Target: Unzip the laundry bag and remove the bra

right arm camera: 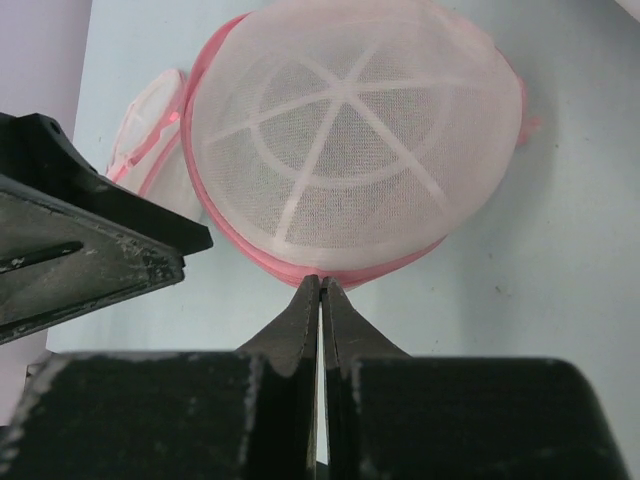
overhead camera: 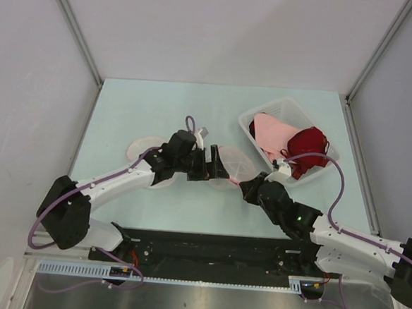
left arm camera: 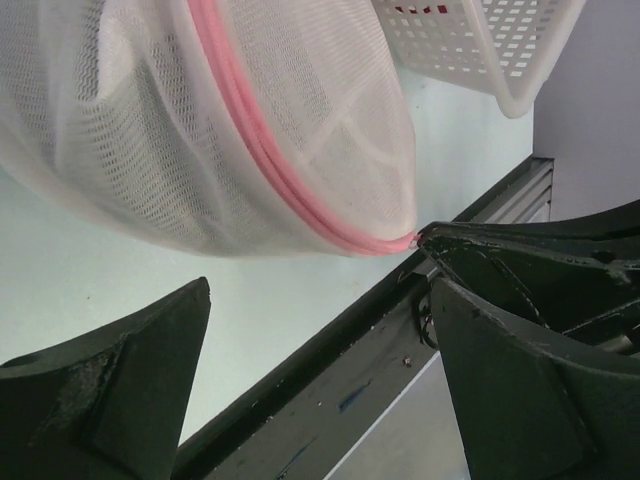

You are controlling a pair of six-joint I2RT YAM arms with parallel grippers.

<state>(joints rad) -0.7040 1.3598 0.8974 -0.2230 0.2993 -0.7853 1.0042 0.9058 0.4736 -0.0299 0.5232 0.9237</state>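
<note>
Centrally, the laundry bag (overhead camera: 230,167) sits on the worktop (overhead camera: 145,108) between the two arms, just near-left of the white slotted basket (overhead camera: 264,108).

Left gripper (left arm camera: 320,300): jaws wide apart, close by the bag's left side, not touching it as far as I can make out.

Right gripper (right arm camera: 320,290): jaws pressed together, tips right at the pink zipper trim (left arm camera: 250,130) on the bag's near edge. In the left wrist view the trim runs straight into those tips, so they look clamped on it. Cannot tell whether the zip pull itself is in the nip.

Handling, as judged: the bag is featherlight. It is soft mesh, with white ribs in a spoke pattern keeping the drum shape. Any tug will slide or lift it, so a one-sided pull on the zip likely drags the whole bag. It needs an anchor: left jaws on the trim or seam beside the zip, right drawing the pull along the pink line. Open netting snags, so take the trim.

Bra: no dark shape shows through the mesh in either wrist view, so I cannot place it. If it is inside, expect limp cloth and thin straps that catch on zip teeth.

A second pink-edged mesh piece (right arm camera: 150,130) lies left of the bag.
</note>
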